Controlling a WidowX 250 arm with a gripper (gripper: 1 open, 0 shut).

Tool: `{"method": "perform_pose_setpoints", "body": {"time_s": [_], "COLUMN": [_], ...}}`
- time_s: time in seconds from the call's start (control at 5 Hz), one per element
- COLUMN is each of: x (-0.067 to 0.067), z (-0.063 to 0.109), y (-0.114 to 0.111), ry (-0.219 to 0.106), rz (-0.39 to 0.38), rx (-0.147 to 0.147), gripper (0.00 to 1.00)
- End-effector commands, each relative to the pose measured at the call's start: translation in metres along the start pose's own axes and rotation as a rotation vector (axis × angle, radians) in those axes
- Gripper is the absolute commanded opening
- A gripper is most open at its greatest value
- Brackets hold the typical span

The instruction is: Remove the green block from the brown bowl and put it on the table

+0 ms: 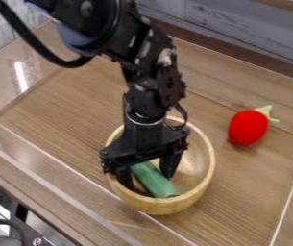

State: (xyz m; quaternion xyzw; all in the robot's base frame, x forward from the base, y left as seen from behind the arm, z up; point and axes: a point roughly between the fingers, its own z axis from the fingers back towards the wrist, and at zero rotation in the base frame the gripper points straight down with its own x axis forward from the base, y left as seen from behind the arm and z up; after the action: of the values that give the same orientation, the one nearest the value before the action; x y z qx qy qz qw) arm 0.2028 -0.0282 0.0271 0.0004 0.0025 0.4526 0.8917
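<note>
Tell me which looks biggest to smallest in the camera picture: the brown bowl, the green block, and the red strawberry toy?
1. brown bowl, clearly the largest.
2. green block and red strawberry toy look about alike; the tool hides part of the block, so I won't rank those two.
</note>
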Motion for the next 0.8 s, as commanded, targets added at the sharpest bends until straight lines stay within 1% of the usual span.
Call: {"method": "perform_pose_setpoints", "body": {"time_s": [0.0,0.2,0.6], "x": [-0.0082,-0.006,0.0009], "z": [0.0011,0.0032,0.0034], "y": [-0.0219,-0.0206,-0.0153], "ry": [-0.016,-0.014,-0.011], "rz": [-0.065,-0.035,-0.011], "rx": [-0.032,-0.035,-0.035], "gripper": [1.0,1.0,1.0]}}
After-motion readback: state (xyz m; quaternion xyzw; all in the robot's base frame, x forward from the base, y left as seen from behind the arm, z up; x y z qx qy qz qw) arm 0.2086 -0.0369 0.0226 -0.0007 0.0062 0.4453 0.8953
